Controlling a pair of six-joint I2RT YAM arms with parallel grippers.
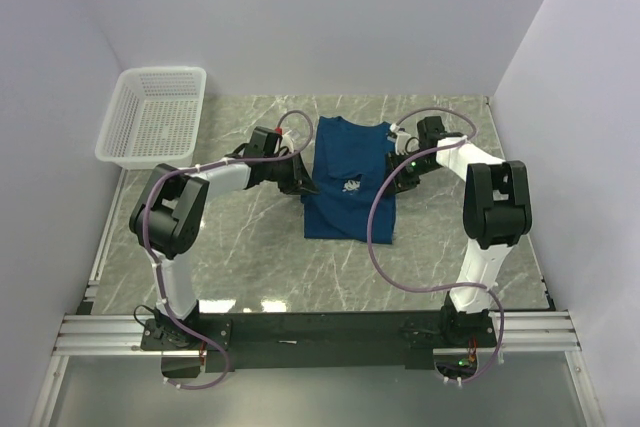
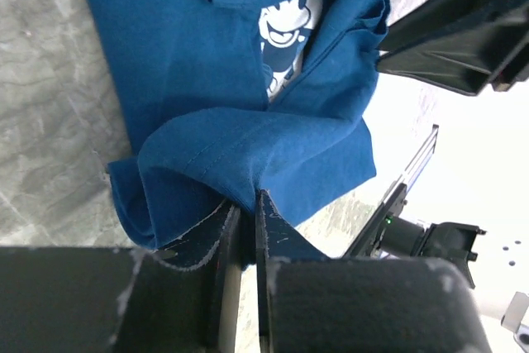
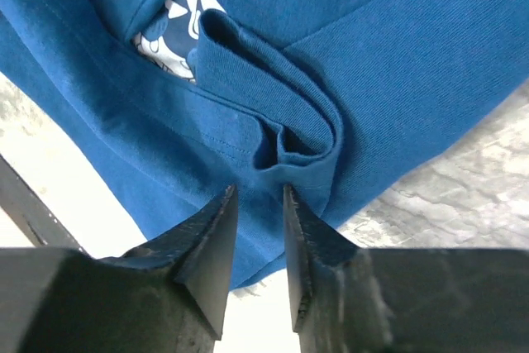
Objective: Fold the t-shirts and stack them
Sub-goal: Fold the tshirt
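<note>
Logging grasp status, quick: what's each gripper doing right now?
Left gripper: closed, pinching the dark blue cloth t-shirt.
Right gripper: open, tips at a shirt fold, holding nothing.

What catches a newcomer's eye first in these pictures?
A dark blue cloth t-shirt with a pale cartoon print lies in the centre. The left tool pinches a raised fold at its left edge; the right tool stands open at a fold on the right edge. A white plastic mesh basket sits far left.

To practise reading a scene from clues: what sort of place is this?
Probably a robotics lab test cell: a left arm and right arm mounted at a marble-patterned table, plain pale walls boxing it in, just a blue t-shirt and mesh basket.
</note>
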